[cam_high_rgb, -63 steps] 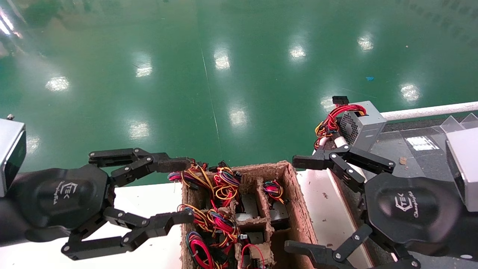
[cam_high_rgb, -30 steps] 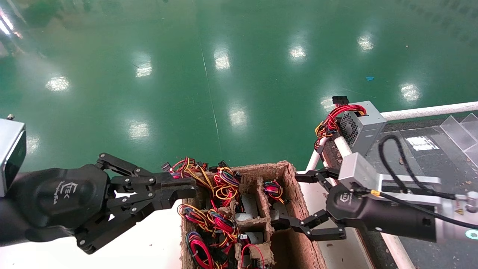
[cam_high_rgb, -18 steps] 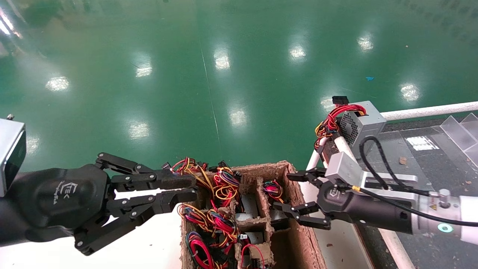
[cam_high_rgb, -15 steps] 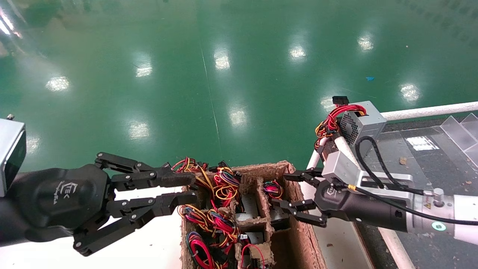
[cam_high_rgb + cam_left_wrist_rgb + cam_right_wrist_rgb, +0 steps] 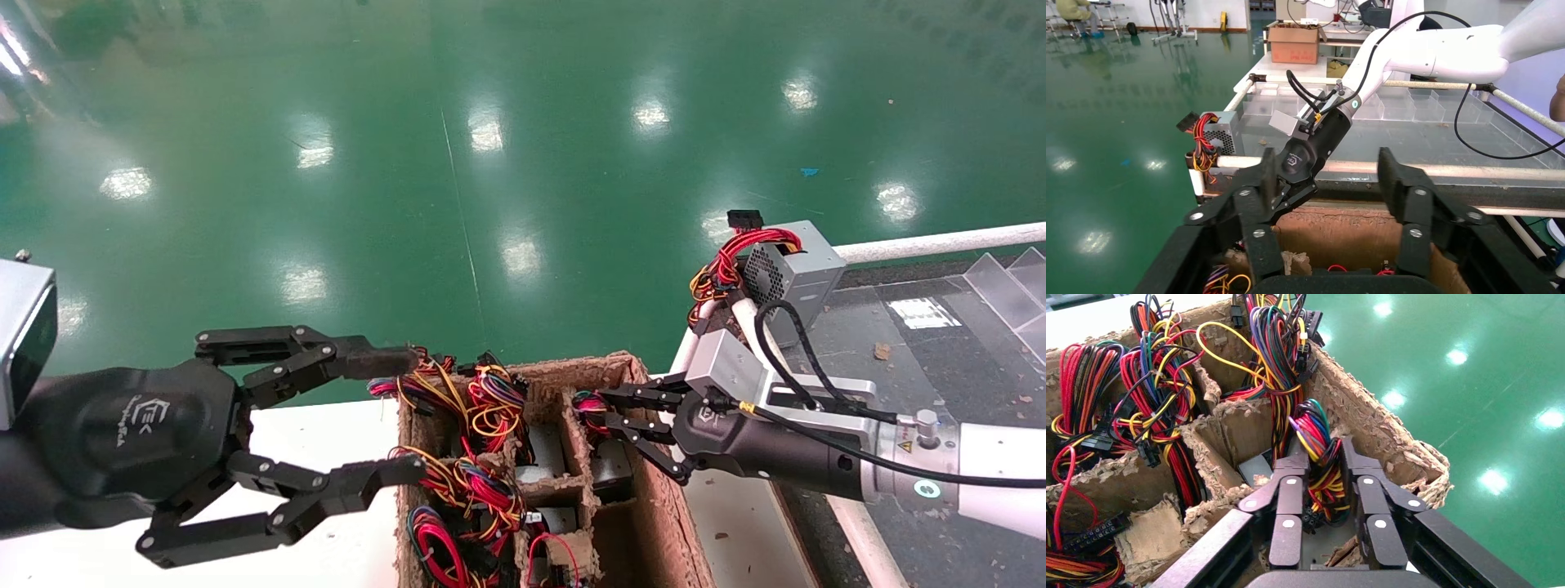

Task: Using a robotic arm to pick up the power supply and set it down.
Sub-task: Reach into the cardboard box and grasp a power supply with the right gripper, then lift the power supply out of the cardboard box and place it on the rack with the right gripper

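Observation:
The power supply [image 5: 611, 474] stands in the far right compartment of a cardboard box [image 5: 658, 465]; only a strip of its grey metal shows below its red, yellow and black wire bundle [image 5: 1322, 454]. My right gripper [image 5: 606, 408], on the silver-and-white forearm, reaches in over the box's right wall. In the right wrist view the right gripper [image 5: 1321, 478] is closing on that wire bundle, one finger on each side. My left gripper [image 5: 400, 415] hangs open at the box's left side, nothing between its fingers [image 5: 1267, 179].
Other compartments hold more tangled wire bundles [image 5: 466, 482]. A second grey box with a honeycomb grille and red wires [image 5: 791, 273] sits at the corner of the dark table [image 5: 964, 367] on the right, behind a white rail [image 5: 940, 242]. Green floor lies beyond.
My right arm swung left over the box and its jaws are closing on the wire bundle. My left gripper shut briefly, then opened again.

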Robot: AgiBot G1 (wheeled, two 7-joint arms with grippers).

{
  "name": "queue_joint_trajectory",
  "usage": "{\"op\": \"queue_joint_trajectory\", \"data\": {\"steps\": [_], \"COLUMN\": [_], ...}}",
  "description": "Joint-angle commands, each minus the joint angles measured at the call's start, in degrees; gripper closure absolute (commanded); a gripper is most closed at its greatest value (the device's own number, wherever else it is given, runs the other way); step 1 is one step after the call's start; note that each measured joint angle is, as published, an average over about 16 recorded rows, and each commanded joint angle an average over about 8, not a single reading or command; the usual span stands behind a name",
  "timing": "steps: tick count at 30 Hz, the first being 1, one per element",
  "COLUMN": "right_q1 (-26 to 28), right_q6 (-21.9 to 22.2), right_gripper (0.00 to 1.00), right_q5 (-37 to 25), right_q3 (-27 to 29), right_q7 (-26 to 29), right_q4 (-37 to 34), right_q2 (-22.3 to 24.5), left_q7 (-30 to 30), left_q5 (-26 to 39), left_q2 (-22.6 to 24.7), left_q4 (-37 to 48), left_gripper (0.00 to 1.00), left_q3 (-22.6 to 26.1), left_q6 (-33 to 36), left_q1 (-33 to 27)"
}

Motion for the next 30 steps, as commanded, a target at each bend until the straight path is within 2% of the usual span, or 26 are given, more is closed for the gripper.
{"op": "queue_joint_trajectory", "data": {"steps": [1,15,22,30], "right_q1": [0.02,-1.22,-2.73,-3.25], "right_q6": [-0.02,0.39,1.86,3.53], "right_gripper": [1.00,1.00,1.00,1.00], "right_q5": [0.07,2.67,6.63,13.44], "right_q3": [0.02,2.07,5.91,12.98], "right_q7": [-0.20,-1.82,-1.36,-2.24], "right_q4": [-0.23,1.40,8.27,14.28], "right_q2": [-0.13,1.22,5.12,10.53], "left_q7": [0.00,0.00,0.00,0.01], "left_q5": [0.00,0.00,-0.01,-0.01], "left_q2": [0.00,0.00,0.00,0.00], "left_q4": [0.00,0.00,0.00,0.00], "left_gripper": [0.00,0.00,0.00,0.00], "left_q3": [0.00,0.01,0.01,0.01], "left_q6": [0.00,0.00,0.00,0.00], "left_q1": [0.00,0.00,0.00,0.00]}}
